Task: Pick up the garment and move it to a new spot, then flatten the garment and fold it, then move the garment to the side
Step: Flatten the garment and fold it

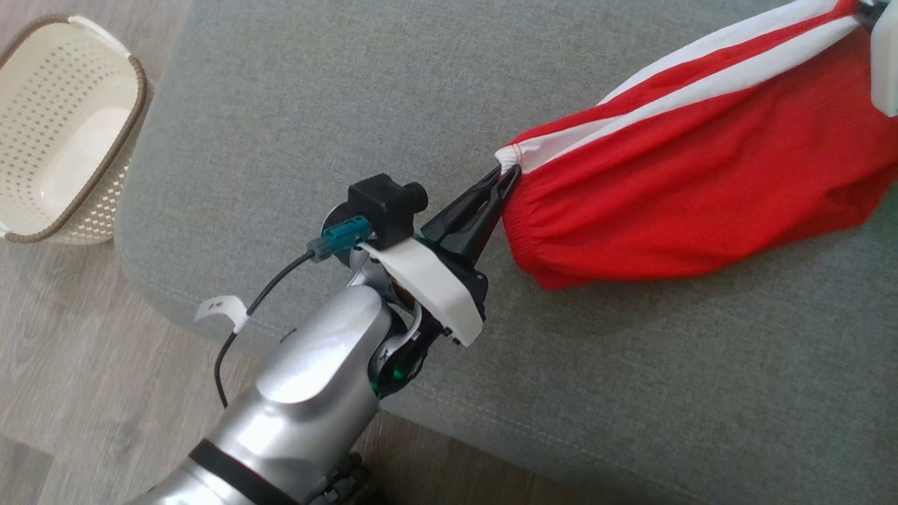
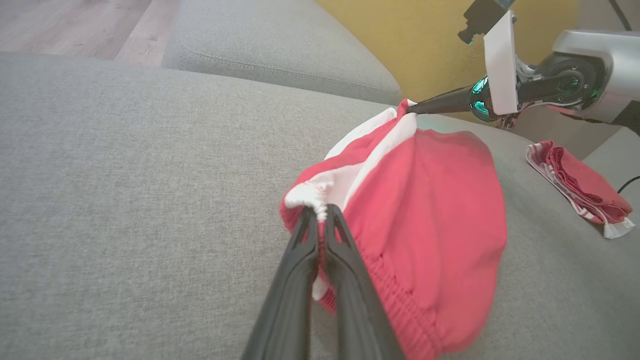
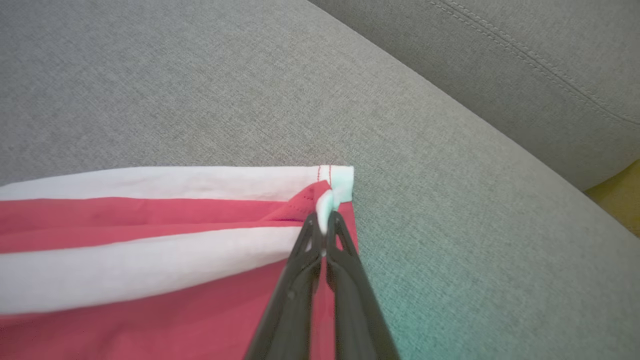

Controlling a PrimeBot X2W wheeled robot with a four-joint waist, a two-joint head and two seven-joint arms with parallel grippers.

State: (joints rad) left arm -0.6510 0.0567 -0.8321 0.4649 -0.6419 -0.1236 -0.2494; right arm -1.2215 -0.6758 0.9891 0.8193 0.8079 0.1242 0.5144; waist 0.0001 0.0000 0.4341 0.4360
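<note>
A pair of red shorts with white side stripes hangs stretched between my two grippers above the grey sofa cushion. My left gripper is shut on the elastic waistband corner, seen close in the left wrist view as the garment bunches past the gripper. My right gripper is shut on the hem corner of the shorts; in the head view it sits at the top right edge, and the left wrist view has it pinching the far end.
A cream perforated basket stands on the wooden floor left of the sofa. A second red and white garment lies folded on the cushion to the right. The sofa backrest rises behind.
</note>
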